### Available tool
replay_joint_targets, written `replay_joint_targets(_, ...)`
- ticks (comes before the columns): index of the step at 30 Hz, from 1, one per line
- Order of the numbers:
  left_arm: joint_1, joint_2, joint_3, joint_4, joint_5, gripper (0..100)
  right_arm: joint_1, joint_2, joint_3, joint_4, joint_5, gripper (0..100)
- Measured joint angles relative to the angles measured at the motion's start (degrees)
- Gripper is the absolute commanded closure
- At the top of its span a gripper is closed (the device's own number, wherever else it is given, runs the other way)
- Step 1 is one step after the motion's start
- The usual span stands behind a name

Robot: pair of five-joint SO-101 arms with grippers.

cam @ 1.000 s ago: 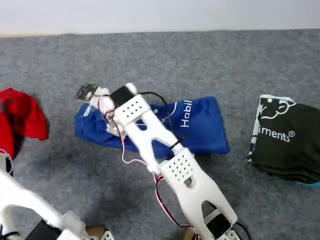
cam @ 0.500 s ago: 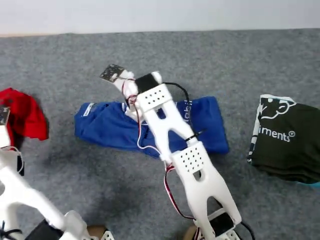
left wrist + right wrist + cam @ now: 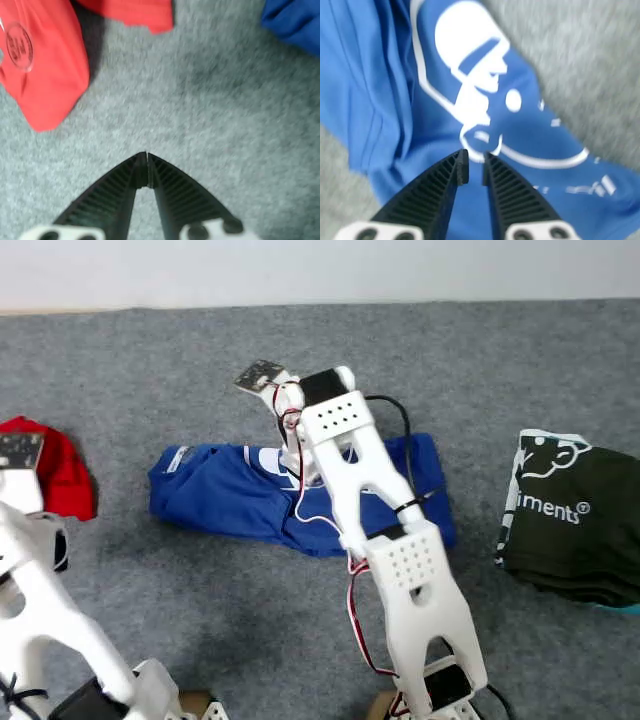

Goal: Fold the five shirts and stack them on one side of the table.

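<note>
R gripper (image 3: 474, 172) over blue shirt (image 3: 220, 495), table (image 3: 450, 360) centre, jaws barely apart, empty – prob lining up fold grab. L gripper (image 3: 147, 160) jaws together, idle by red shirt (image 3: 45, 65), left edge

Right end effector (image 3: 472, 169) swung along blue shirt (image 3: 220, 495) toward its middle.

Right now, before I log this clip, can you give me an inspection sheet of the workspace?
Surface: grey carpet.
Job's things: blue shirt mid-table, loosely folded; red shirt crumpled at left; black shirt folded at right.
Clutter: nothing seen.
Grippers: left gripper shut, over carpet beside the red shirt; right gripper slightly open, over the blue shirt.
Cables: red and white wires and a black cable along the right arm.
Surroundings: pale wall beyond the carpet.
</note>
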Motion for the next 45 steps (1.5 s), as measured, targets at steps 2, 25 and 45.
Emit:
replay_joint_targets(2,2.5,0.0,-0.7,0.0,1.2,99,0.0,-2.7,6.2,0.0,-1.1,98.9)
replay_joint_targets(25,13.8,0.0,-1.9,-2.4,4.7,99,6.9,-13.3,20.3,-3.3,-2.5,98.7)
replay_joint_targets(45,-1.9,0.0,-2.7,-2.4,8.7,99,-10.7,-1.4,20.1,-38.4,-1.8,98.7)
